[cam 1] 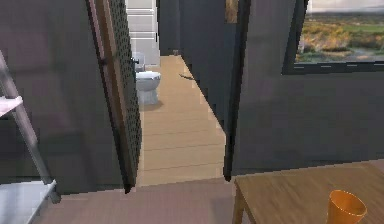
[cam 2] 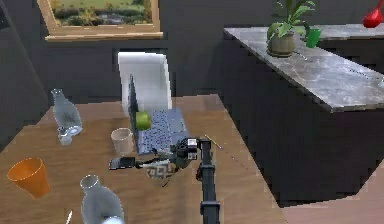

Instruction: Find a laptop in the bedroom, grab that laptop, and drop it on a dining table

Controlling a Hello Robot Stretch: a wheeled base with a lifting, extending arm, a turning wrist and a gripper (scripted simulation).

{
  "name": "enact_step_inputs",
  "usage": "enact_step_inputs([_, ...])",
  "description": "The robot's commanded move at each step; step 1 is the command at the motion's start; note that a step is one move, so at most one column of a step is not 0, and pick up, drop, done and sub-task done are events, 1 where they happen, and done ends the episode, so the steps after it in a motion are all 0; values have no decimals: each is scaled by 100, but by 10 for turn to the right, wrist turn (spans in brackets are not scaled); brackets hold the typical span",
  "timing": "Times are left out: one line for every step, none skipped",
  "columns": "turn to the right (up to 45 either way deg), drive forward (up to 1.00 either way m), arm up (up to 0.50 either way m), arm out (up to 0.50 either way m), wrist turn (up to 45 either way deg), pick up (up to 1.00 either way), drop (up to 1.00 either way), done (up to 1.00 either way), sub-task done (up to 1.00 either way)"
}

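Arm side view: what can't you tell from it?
In the arm side view:
1. Whether the end effector holds anything: things on the table lie behind it.
2. The screen of the laptop: seen edge-on.
3. The red thing: cut by the top right corner.
4. The window: cut by the top edge.
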Motion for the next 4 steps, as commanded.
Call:
enact_step_inputs([0,0,0,0,0,0,100,0,0])
enact_step_inputs([0,0,10,0,0,0,0,0,0])
enact_step_inputs([0,0,0,-8,0,0,0,0,0])
enact_step_inputs([0,0,0,0,0,0,0,100,0])
